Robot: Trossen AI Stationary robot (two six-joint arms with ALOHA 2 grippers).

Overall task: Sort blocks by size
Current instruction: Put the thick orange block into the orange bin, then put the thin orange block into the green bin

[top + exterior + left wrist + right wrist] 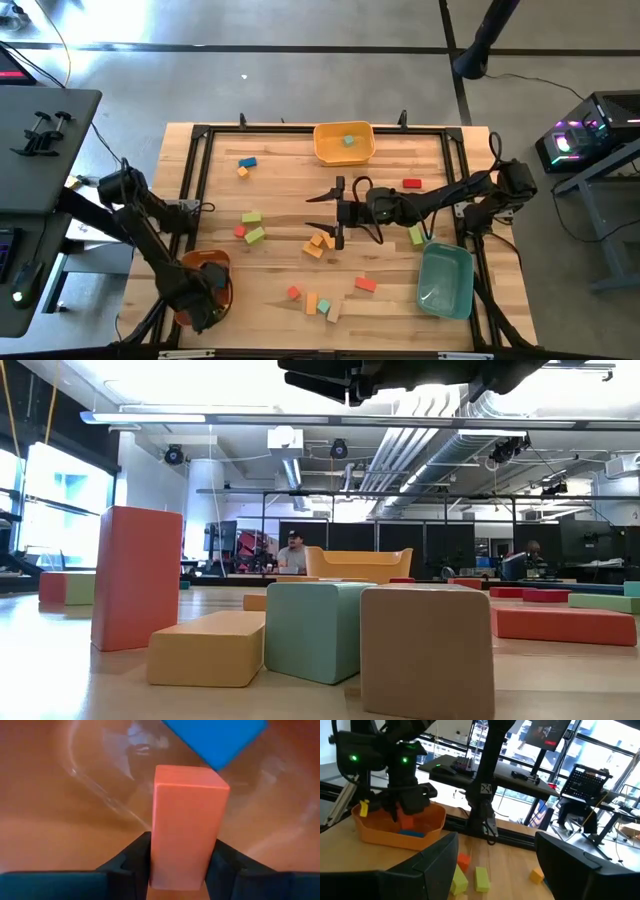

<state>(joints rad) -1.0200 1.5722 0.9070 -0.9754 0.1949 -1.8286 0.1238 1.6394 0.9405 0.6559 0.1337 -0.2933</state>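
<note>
Your left gripper [182, 870] had its two fingers set against the sides of an orange-red block [187, 820], standing on end low in the middle of the left wrist frame; whether they were clamping it or just letting go I could not tell. You held it inside the orange bin [205, 262] at the lower left of the high frame, with a blue block [217, 740] already lying in that bin just past it, so this looked like a drop-off into one size group. Your right gripper [335, 212] hovered in the centre of the high frame with its fingers spread wide and nothing between them, over the small orange blocks [320, 244] just below it, probably lined up for the next pick. The yellow bin [344, 142] sat at the upper centre and the teal bin [445, 280] at the lower right, each within easy reach of that arm. Most blocks [252, 226] lay scattered on the table [280, 190], so the sorting seemed far from finished.
</note>
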